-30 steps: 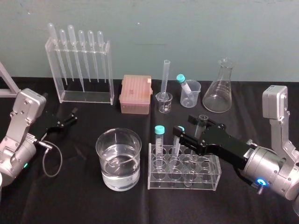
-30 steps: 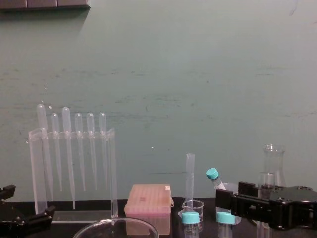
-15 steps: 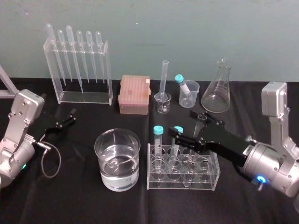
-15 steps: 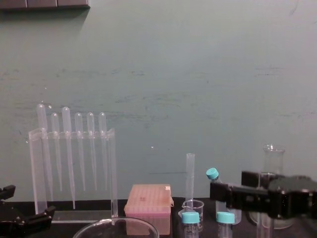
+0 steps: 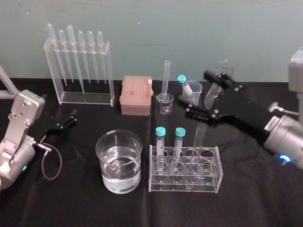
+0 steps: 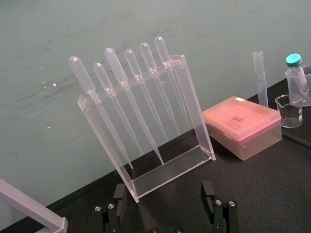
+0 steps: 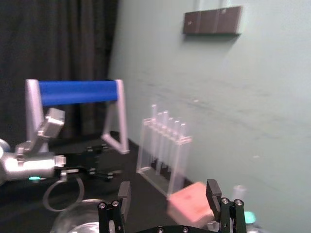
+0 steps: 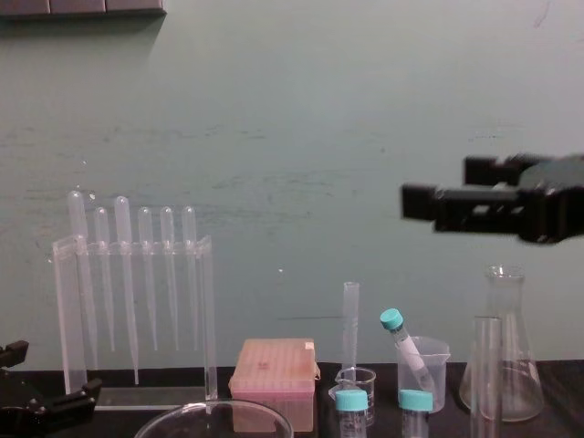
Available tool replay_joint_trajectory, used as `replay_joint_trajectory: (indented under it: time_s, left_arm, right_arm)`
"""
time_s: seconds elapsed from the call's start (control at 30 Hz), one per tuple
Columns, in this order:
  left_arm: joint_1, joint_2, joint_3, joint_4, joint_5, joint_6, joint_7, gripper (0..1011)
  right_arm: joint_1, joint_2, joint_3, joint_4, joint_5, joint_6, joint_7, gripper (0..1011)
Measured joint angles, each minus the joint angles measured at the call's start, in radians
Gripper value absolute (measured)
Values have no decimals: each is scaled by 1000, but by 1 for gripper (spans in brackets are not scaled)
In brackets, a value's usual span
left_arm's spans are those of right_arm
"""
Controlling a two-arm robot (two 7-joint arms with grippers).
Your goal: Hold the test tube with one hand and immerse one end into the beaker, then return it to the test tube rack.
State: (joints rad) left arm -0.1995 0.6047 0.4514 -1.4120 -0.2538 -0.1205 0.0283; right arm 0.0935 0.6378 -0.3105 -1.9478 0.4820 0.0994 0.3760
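The right tool (image 5: 198, 93) has lifted clear of the test tube rack (image 5: 210, 185). Half a second ago it was down at rack height with its fingers on either side of the test tube (image 5: 197, 151). Now it hangs well above, fingers spread apart with nothing between them. The test tube is left standing below the tool, leaning slightly in a slot of the rack with its open rim up, just beside the two turquoise-capped tubes (image 5: 161, 142). The beaker (image 5: 105, 158), part full of clear liquid, sits below and to the tool's left, next to the rack. I read this as the release after the return: the tube is home and the task looks all but finished, with only the arm's retreat left. The left tool (image 5: 65, 124) is parked low over the worktop, far off to the left, its fingers apart and empty.
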Motion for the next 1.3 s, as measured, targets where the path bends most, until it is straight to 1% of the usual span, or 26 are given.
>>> replay_joint_trajectory:
  time_s: [0.13, 0.2, 0.23, 0.3, 0.33, 0.37, 0.47, 0.57, 0.6, 0.63, 0.67, 0.73, 0.77, 0.8, 0.87, 0.9, 0.93, 0.97, 1.03, 1.07, 1.13, 1.17, 1.2, 1.23, 1.3]
  left_arm:
    - [0, 0, 0, 0, 0, 0, 0, 1000]
    - [0, 0, 0, 0, 0, 0, 0, 1000]
    - [0, 0, 0, 0, 0, 0, 0, 1000]
    - [0, 0, 0, 0, 0, 0, 0, 1000]
    - [0, 0, 0, 0, 0, 0, 0, 1000]
    - [0, 0, 0, 0, 0, 0, 0, 1000]
    - [0, 0, 0, 0, 0, 0, 0, 1000]
    - [0, 0, 0, 0, 0, 0, 0, 1000]
    - [0, 0, 0, 0, 0, 0, 0, 1000]
    - [0, 0, 0, 0, 0, 0, 0, 1000]
    - [0, 0, 0, 0, 0, 0, 0, 1000]
    - [0, 0, 0, 0, 0, 0, 0, 1000]
    - [0, 0, 0, 0, 0, 0, 0, 1000]
    - [0, 0, 0, 0, 0, 0, 0, 1000]
    - [0, 0, 0, 0, 0, 0, 0, 1000]
    - [0, 0, 0, 0, 0, 0, 0, 1000]
    - [0, 0, 0, 0, 0, 0, 0, 1000]
    - [0, 0, 0, 0, 0, 0, 0, 1000]
    - [0, 0, 0, 0, 0, 0, 0, 1000]
    - [0, 0, 0, 0, 0, 0, 0, 1000]
    - [0, 0, 0, 0, 0, 0, 0, 1000]
    - [0, 0, 0, 0, 0, 0, 0, 1000]
    - [0, 0, 0, 0, 0, 0, 0, 1000]
    - [0, 0, 0, 0, 0, 0, 0, 1000]
    - [0, 0, 0, 0, 0, 0, 0, 1000]
  right_arm:
    - [-35, 13, 55, -43, -24, 12, -54, 1000]
    - [-79, 10, 110, -64, -39, 22, -119, 1000]
    - [-79, 10, 110, -64, -39, 22, -119, 1000]
    - [-113, -4, 154, -60, -42, 30, -166, 1000]
    - [-113, -4, 154, -60, -42, 30, -166, 1000]
    - [-124, -13, 173, -47, -40, 32, -181, 1000]
    - [-132, -27, 194, -23, -31, 35, -192, 1000]
    - [-127, -48, 211, 32, -11, 37, -193, 1000]
    - [-117, -59, 215, 65, 0, 39, -186, 1000]
    - [-111, -64, 216, 84, 7, 40, -180, 1000]
    - [-104, -70, 217, 103, 14, 40, -173, 1000]
    - [-77, -86, 215, 167, 33, 44, -148, 1000]
    - [-69, -91, 214, 185, 38, 45, -141, 1000]
    - [-48, -101, 207, 230, 47, 48, -124, 1000]
    - [-23, -109, 199, 274, 55, 53, -106, 1000]
    - [2, -116, 189, 313, 64, 57, -86, 1000]
    - [2, -116, 189, 313, 64, 57, -86, 1000]
    - [29, -121, 176, 353, 70, 63, -68, 1000]
    - [60, -127, 159, 393, 76, 71, -47, 1000]
    - [91, -132, 140, 435, 80, 79, -28, 1000]
    - [124, -139, 117, 475, 83, 87, -6, 1000]
    - [153, -146, 97, 513, 83, 93, 12, 1000]
    - [169, -151, 84, 532, 84, 96, 21, 1002]
    - [201, -161, 58, 571, 84, 102, 44, 1000]
    - [229, -171, 33, 605, 84, 108, 65, 1000]
